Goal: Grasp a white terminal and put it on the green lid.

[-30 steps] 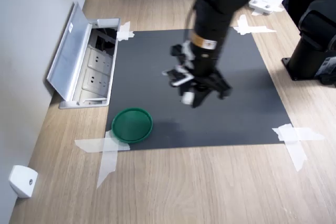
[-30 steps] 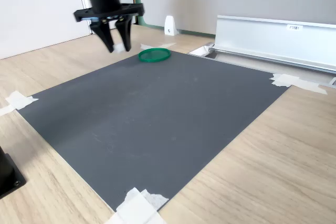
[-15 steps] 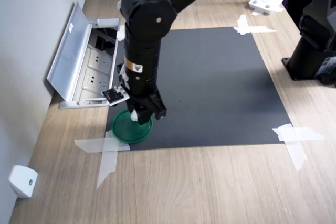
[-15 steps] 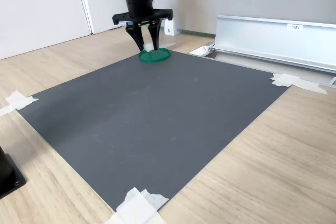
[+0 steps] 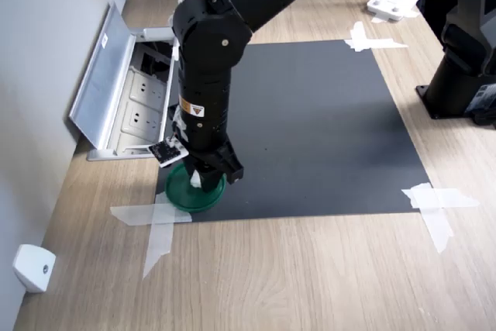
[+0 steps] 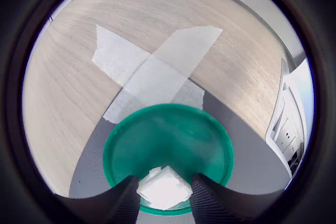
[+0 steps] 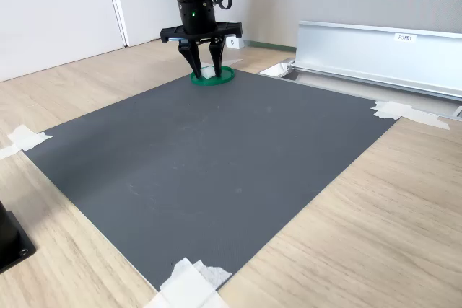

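Note:
The green lid [image 5: 178, 192] [image 7: 224, 76] lies on the near left corner of the black mat [image 5: 325, 129] in the first exterior view. My gripper [image 5: 203, 179] [image 7: 206, 71] points straight down over it, shut on the white terminal [image 5: 194, 181] [image 7: 208, 72]. In the wrist view the white terminal [image 6: 164, 190] sits between the two dark fingers [image 6: 127, 201], low over the green lid [image 6: 168, 137] near its rim. Whether the terminal touches the lid's floor is hard to tell.
An open floor socket box with a raised metal cover [image 5: 108, 91] [image 7: 375, 48] stands beside the mat. Crossed white tape strips [image 5: 155, 222] [image 6: 152, 66] hold the mat's corner. A white wedge piece [image 5: 32, 267] lies by the wall. A black base [image 5: 465, 83] stands at the first exterior view's right.
The arm swung from the mat's middle over to the green lid with the white terminal held, then came lower over the lid.

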Available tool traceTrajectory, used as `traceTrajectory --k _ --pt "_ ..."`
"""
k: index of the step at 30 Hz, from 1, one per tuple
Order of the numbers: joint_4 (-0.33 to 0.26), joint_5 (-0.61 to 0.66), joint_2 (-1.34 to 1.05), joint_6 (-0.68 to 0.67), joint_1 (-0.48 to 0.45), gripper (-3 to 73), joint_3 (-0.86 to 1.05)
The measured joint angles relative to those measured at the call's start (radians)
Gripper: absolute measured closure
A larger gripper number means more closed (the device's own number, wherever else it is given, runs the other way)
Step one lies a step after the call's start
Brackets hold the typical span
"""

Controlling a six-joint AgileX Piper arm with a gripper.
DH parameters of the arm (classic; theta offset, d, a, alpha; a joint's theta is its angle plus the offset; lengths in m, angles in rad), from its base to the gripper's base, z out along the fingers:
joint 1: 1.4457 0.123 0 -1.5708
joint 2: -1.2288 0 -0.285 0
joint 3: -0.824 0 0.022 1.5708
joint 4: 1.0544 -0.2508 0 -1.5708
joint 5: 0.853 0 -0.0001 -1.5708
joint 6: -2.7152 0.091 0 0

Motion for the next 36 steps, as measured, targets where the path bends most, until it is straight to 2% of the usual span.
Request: traceTrajectory --k 7,10,16,23,26,29,32,36 --pt "0.000 -0.002 0.000 0.014 0.000 14.3 0.000" --pt "0.023 -0.002 0.000 0.026 0.000 9.1 0.000" --pt "0.081 0.007 -0.011 0.068 -0.002 7.5 0.000" --pt "0.070 0.026 -0.114 0.078 -0.045 8.1 0.000" --pt "0.046 0.050 -0.183 0.071 -0.049 11.8 0.001" --pt "-0.011 0.079 -0.275 0.069 -0.049 19.7 0.022" --pt "-0.048 0.084 -0.387 0.069 -0.049 31.8 0.093" --pt "-0.054 0.055 -0.574 0.115 -0.053 47.1 0.240"
